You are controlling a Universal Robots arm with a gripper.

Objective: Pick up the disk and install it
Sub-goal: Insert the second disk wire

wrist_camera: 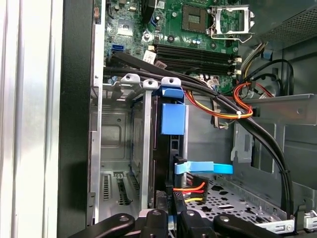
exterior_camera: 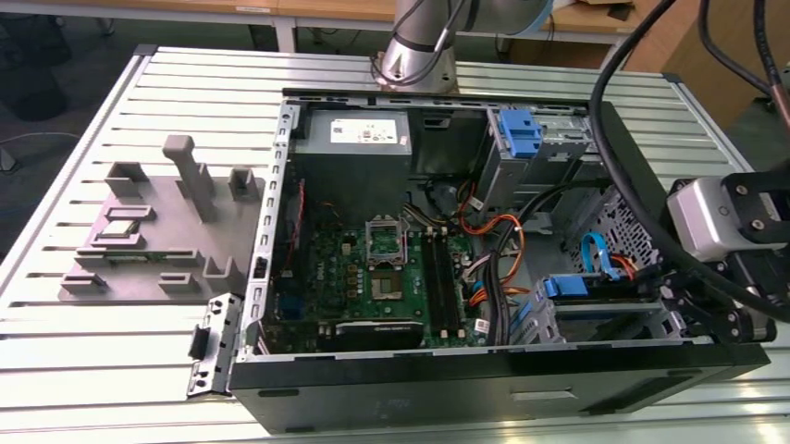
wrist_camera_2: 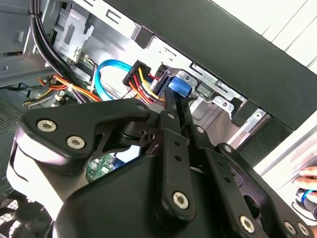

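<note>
The disk (wrist_camera: 173, 119) stands edge-on in the metal drive cage (wrist_camera: 117, 134), its blue carrier strip facing out. A blue flat cable and a red-and-yellow power plug sit at its near end. In the exterior view the disk's blue carrier (exterior_camera: 576, 286) shows in the cage at the case's corner, on the exterior view's right. My gripper (wrist_camera: 172, 216) is right at the disk's near end. In the second wrist view its two black fingers (wrist_camera_2: 169, 121) converge, almost touching, on the carrier's blue tab (wrist_camera_2: 179, 87). The gripper (wrist_camera_2: 177, 110) looks shut on that edge.
The open computer case (exterior_camera: 494, 370) lies on a slatted aluminium table (exterior_camera: 111, 342). The motherboard (exterior_camera: 370, 277), black cable bundles (wrist_camera: 257, 144) and orange wires crowd the space beside the cage. A second blue bracket (exterior_camera: 519, 134) stands on the far cage. Grey fixtures (exterior_camera: 161, 222) sit at the exterior view's left.
</note>
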